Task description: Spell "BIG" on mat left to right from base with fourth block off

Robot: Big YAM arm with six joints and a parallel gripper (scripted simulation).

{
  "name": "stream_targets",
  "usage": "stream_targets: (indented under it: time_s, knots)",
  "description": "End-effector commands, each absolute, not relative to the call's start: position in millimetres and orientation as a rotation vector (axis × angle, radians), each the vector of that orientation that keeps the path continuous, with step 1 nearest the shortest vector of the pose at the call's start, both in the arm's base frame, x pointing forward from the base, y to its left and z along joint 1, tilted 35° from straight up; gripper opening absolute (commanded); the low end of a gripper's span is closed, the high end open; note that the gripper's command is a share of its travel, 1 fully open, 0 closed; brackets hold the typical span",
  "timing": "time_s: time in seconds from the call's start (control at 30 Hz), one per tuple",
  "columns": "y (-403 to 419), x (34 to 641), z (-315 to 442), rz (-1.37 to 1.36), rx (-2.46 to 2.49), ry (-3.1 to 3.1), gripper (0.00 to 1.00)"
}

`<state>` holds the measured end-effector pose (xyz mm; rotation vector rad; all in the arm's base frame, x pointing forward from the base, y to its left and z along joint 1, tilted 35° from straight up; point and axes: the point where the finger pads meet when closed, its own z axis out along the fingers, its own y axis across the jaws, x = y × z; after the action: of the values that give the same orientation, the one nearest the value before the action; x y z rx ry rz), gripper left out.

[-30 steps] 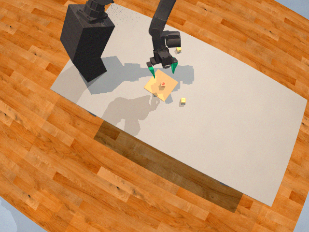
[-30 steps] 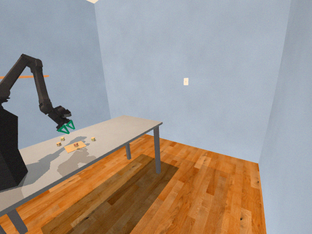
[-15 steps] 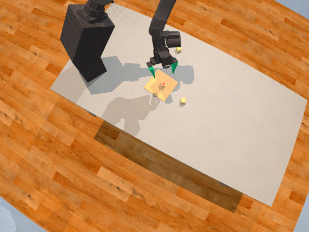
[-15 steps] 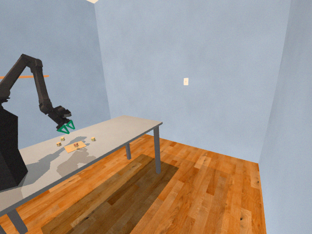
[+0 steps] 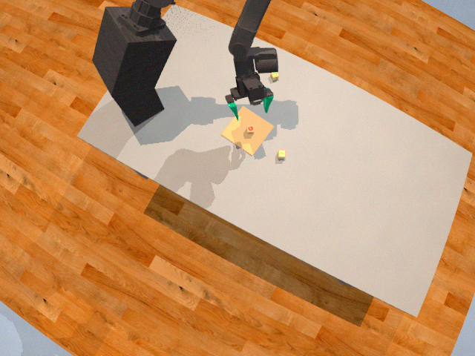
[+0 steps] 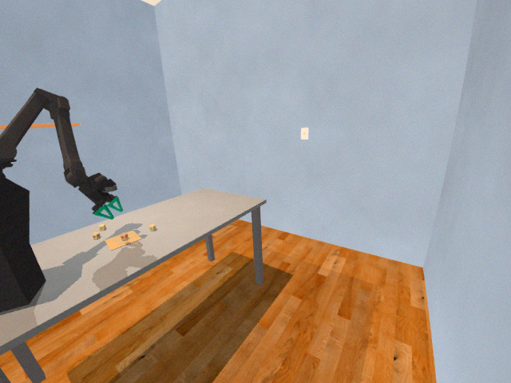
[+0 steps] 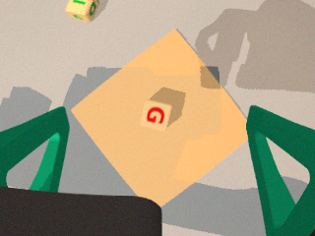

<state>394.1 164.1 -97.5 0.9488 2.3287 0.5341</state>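
The orange mat (image 5: 260,134) (image 6: 113,243) (image 7: 197,151) lies flat on the grey table (image 5: 345,191). One block with a red G (image 5: 248,130) (image 6: 124,236) (image 7: 159,113) sits on it near the middle. A block with a green I (image 5: 281,154) (image 6: 152,227) (image 7: 82,6) lies off the mat on the far side. Another block (image 5: 274,76) (image 6: 102,227) peeks out beside the wrist; its letter is too small to read. A further block (image 6: 96,235) lies near it and is hidden under the arm in the top view. My gripper (image 5: 251,113) (image 6: 106,209) (image 7: 157,116) is open and empty, above the mat's near edge.
The robot's black base box (image 5: 130,57) (image 6: 12,247) stands at the table's end. The table's long edge (image 6: 164,255) runs well clear of the mat on the room side.
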Motion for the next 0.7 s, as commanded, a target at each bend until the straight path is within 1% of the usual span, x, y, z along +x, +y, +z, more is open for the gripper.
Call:
stream_targets:
  time_s: [0.0, 0.13, 0.23, 0.33, 0.37, 0.43, 0.47, 0.53, 0.63, 0.67]
  knots:
    - [162.0, 400.1, -88.2, 0.545, 0.945, 2.305, 1.00]
    - [162.0, 400.1, -88.2, 0.545, 0.945, 2.305, 1.00]
    - [157.1, 412.0, -99.7, 0.512, 0.959, 2.331, 1.00]
    - [157.2, 469.6, -93.4, 0.514, 0.962, 2.329, 1.00]
    - [157.2, 469.6, -93.4, 0.514, 0.962, 2.329, 1.00]
    - [153.5, 513.6, -84.3, 0.518, 0.961, 2.323, 1.00]
    - [153.5, 513.6, -84.3, 0.518, 0.961, 2.323, 1.00]
    - [149.5, 539.8, -77.4, 0.521, 0.960, 2.319, 1.00]
    - [148.6, 544.3, -76.1, 0.522, 0.960, 2.318, 1.00]
    - [163.1, 529.6, -82.5, 0.520, 0.929, 2.355, 1.00]
